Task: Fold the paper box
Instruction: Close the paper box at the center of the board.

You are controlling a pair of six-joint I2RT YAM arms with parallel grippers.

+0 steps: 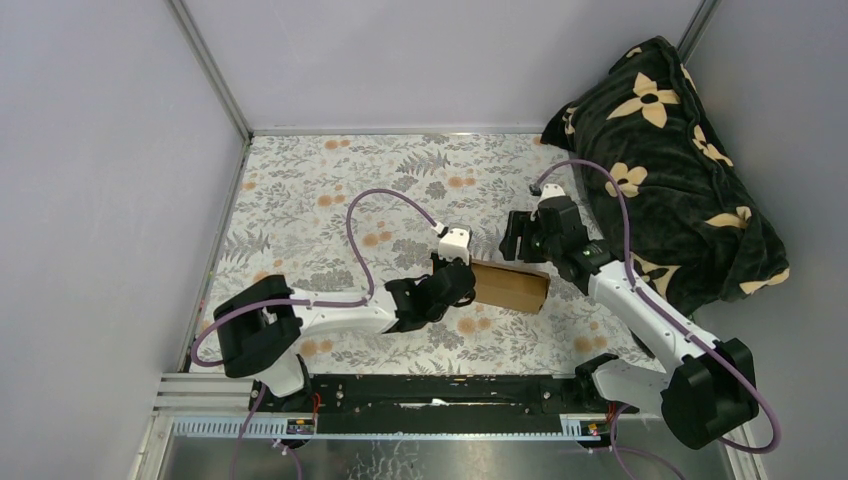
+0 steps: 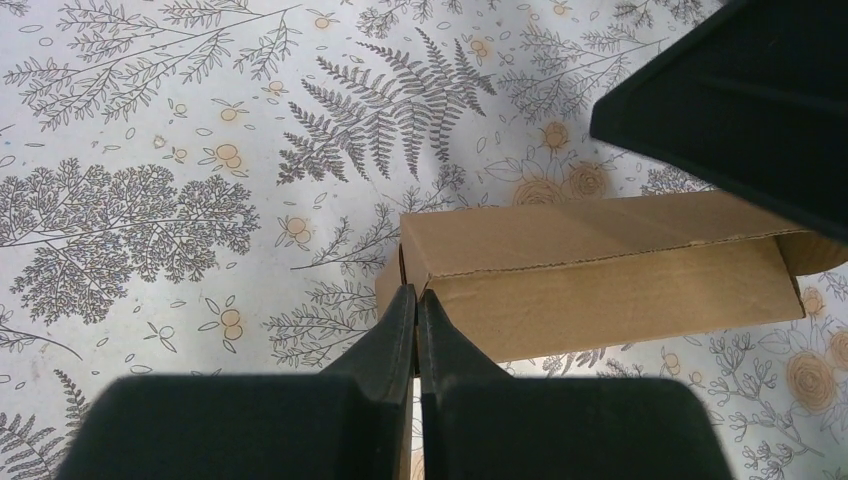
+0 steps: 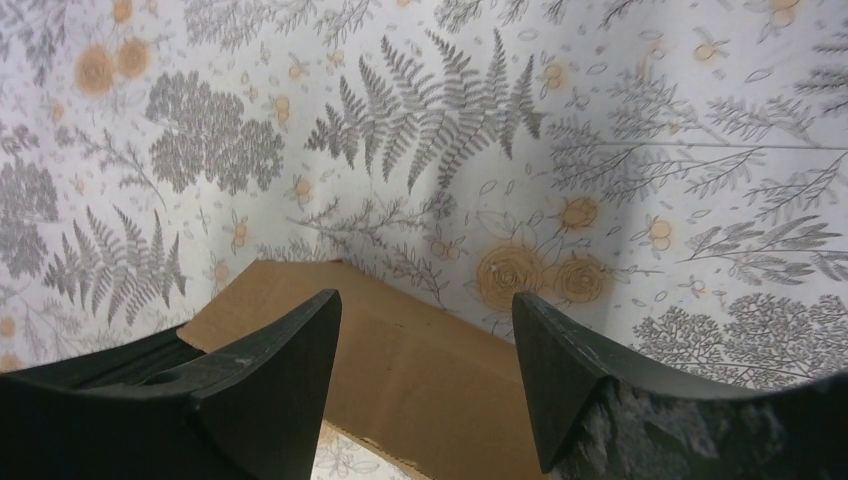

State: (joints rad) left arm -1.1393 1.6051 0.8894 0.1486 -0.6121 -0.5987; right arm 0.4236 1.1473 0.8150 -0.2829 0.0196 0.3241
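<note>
The paper box (image 1: 512, 288) is a small brown cardboard box lying on its side on the floral cloth, with its long axis running left to right. My left gripper (image 1: 462, 283) is at the box's left end. In the left wrist view the box (image 2: 600, 270) lies just ahead, and my left gripper (image 2: 417, 292) is shut, with a thin sliver of cardboard flap pinched between the fingers at the box's near left corner. My right gripper (image 1: 522, 240) hangs open just above the box's far side. The right wrist view shows it (image 3: 425, 310) wide open over the box (image 3: 420, 370).
A dark blanket with cream flowers (image 1: 670, 170) is heaped at the right against the wall. Grey walls close in the left, back and right sides. A dark part of the right gripper (image 2: 740, 100) fills the left wrist view's upper right corner.
</note>
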